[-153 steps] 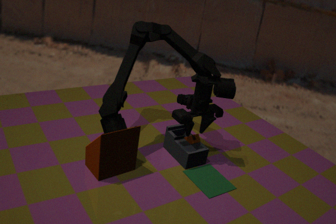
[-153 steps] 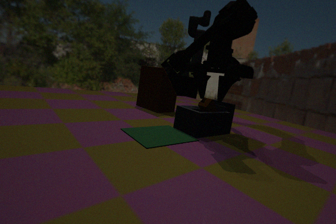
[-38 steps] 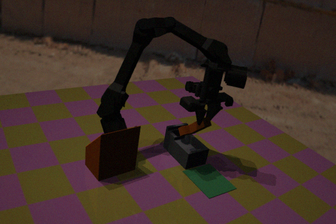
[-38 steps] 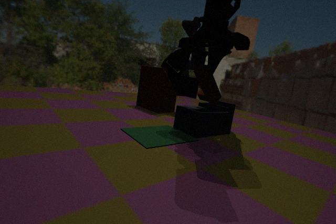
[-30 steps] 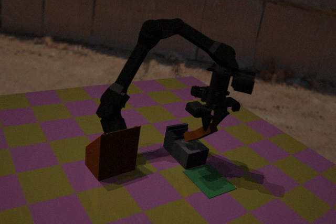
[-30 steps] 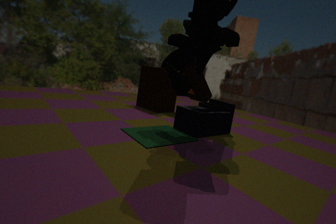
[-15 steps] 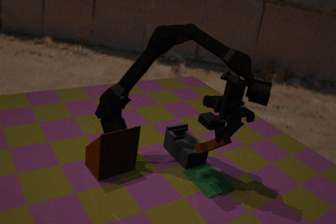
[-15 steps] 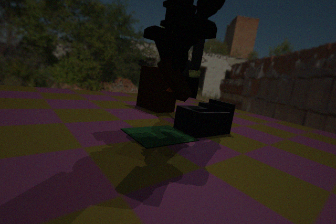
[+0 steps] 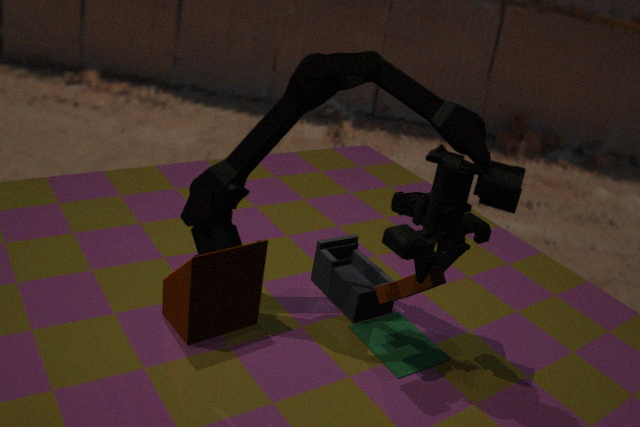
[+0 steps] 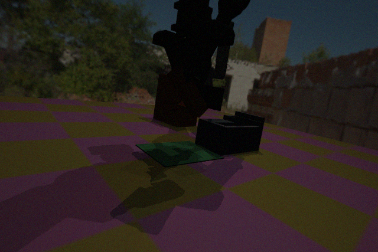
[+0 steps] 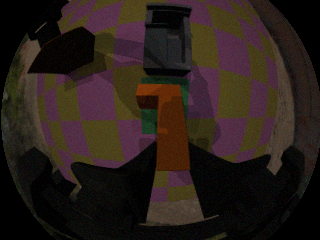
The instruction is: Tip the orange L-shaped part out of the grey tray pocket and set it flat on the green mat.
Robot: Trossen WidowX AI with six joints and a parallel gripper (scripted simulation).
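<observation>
The orange part [image 9: 405,289] [image 10: 201,107] [image 11: 172,120] hangs in the air over the green mat [image 9: 408,366] [image 10: 166,160] [image 11: 149,125]. My gripper [image 9: 433,277] [image 11: 171,146] is shut on its plain end. The L-shaped end points toward the tray and hangs lower than the held end, so the part is tilted. The grey tray [image 9: 330,275] [image 10: 241,139] [image 11: 166,71] stands beside the mat with its pocket empty. In the exterior view the fingertips are too dark to make out.
A dark orange-brown wedge-shaped block [image 9: 227,293] [image 10: 163,102] [image 11: 72,52] stands on the checkered table, off to one side of the tray and mat, near the arm's base. The tray's stepped, higher end is farthest from the mat.
</observation>
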